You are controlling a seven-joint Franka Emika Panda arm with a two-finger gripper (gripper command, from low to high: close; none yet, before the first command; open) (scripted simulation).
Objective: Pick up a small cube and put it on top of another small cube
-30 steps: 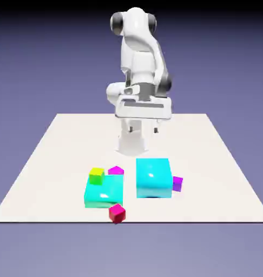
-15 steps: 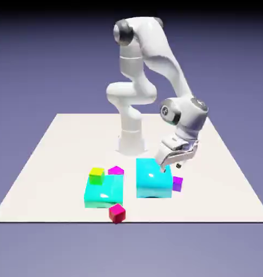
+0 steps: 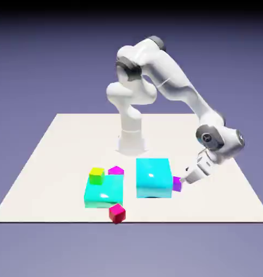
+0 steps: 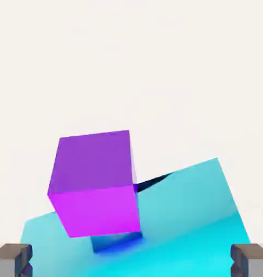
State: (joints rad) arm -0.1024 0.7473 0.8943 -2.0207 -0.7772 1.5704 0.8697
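Note:
The small cube [image 3: 177, 184] is violet and sits on the table against the right side of a big cyan block [image 3: 153, 177]. My gripper [image 3: 186, 178] hangs low just to the exterior view's right of it, tilted toward it and open. In the hand view the violet cube [image 4: 96, 181] fills the middle, ahead of the gripper [image 4: 131, 261], with the cyan block [image 4: 198, 216] behind it. Both grey fingertips [image 4: 12, 258] stand far apart at the bottom corners and touch nothing. The other small cube [image 3: 117, 213], crimson red, lies near the table's front edge.
A second big cyan block [image 3: 104, 192] stands left of the first, with a yellow-green small cube [image 3: 96, 175] on its back corner. A magenta small cube [image 3: 116, 171] sits behind it. The white table [image 3: 58, 157] ends just in front of the red cube.
The arm swung from above the table's middle to the exterior view's right and came down beside the violet cube. The jaws stayed open. No cube moved.

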